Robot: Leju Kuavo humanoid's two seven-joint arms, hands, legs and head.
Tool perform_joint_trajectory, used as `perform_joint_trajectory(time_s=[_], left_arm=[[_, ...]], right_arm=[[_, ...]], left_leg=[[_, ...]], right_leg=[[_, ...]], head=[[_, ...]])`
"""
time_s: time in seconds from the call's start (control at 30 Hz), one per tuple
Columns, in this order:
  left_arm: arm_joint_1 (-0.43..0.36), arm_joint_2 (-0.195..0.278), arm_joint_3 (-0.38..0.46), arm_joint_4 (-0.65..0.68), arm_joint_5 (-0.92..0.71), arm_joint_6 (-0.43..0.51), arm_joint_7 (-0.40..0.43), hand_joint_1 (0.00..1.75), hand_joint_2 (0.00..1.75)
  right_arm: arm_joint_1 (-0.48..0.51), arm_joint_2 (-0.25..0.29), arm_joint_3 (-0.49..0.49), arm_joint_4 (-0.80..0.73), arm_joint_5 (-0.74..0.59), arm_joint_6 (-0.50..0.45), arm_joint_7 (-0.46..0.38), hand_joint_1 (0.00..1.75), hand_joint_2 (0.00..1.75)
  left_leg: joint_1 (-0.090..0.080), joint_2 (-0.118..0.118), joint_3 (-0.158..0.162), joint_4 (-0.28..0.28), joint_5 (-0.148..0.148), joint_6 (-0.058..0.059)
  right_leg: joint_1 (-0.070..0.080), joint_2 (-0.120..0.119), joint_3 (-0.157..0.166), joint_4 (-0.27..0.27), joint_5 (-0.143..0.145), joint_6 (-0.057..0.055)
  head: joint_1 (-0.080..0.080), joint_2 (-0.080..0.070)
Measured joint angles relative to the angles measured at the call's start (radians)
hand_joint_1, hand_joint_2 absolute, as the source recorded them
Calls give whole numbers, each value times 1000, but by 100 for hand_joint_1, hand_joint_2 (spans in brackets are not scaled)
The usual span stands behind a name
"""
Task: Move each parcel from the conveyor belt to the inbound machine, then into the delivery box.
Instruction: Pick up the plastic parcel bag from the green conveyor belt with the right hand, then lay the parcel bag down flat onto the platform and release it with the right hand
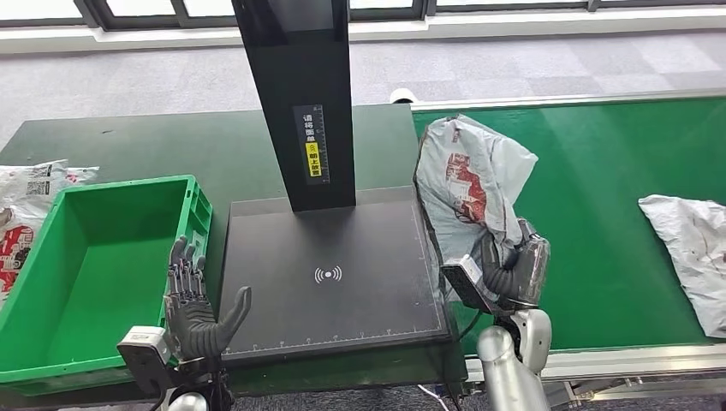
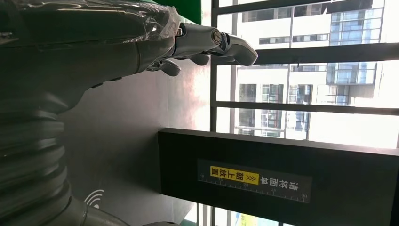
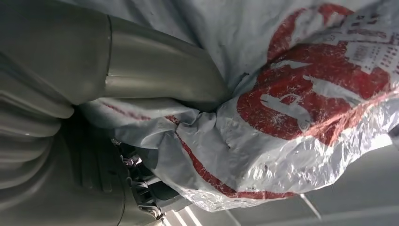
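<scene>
Silver and red, the parcel (image 1: 471, 184) is up in the air, right at the edge of the black inbound machine (image 1: 334, 274) and the green conveyor belt (image 1: 599, 197). Your right hand (image 1: 511, 270) holds it tight from below. Your left hand (image 1: 199, 312) holds nothing, fingers spread, between the machine and the green delivery box (image 1: 51, 342). Another parcel (image 1: 693, 248) lies on the belt.
</scene>
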Motion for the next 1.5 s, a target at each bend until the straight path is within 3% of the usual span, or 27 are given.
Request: perform_joint_trajectory(time_s=[0.2, 0.5, 0.77, 1.03, 1.17, 1.5], left_arm=[[0, 0, 0, 0, 2, 0, 0, 0, 175], [0, 0, 0, 0, 2, 0, 0, 0, 175], [-9, 0, 0, 6, 2, -1, 0, 0, 175], [-56, 3, 0, 37, 9, -16, 0, 0, 175], [-65, 4, 0, 48, 15, -17, 0, 0, 175], [-72, 4, 0, 68, 22, -23, 0, 0, 175]], right_arm=[[31, 36, 0, -122, -8, 0, -6, 175, 175], [42, 50, 0, -175, -12, 0, -8, 175, 175], [44, 53, 27, -190, -140, 5, -106, 175, 175], [-26, 53, 243, 8, 38, 132, 24, 175, 175], [-41, 56, 331, 131, 65, 127, 44, 175, 175], [-49, 58, 399, 233, 66, 123, 58, 175, 175]], left_leg=[[-1, 0, 0, 0, 0, 0], [-1, 0, 0, 0, 0, 0], [0, 0, -2, 0, 0, 0], [1, 1, 0, 0, 2, -1], [1, 0, 0, 0, 2, -1], [0, 0, -2, 0, 1, 0]], right_leg=[[-1, 0, 0, 0, 0, 1], [-1, 0, 0, 0, 1, 1], [-1, 0, 0, 0, 1, 1], [0, 1, 0, 0, 2, 0], [0, 0, 0, 0, 1, 0], [0, 0, -1, 0, 1, 0]], head=[[0, 0], [0, 0], [0, 0], [0, 0], [0, 0], [0, 0]])
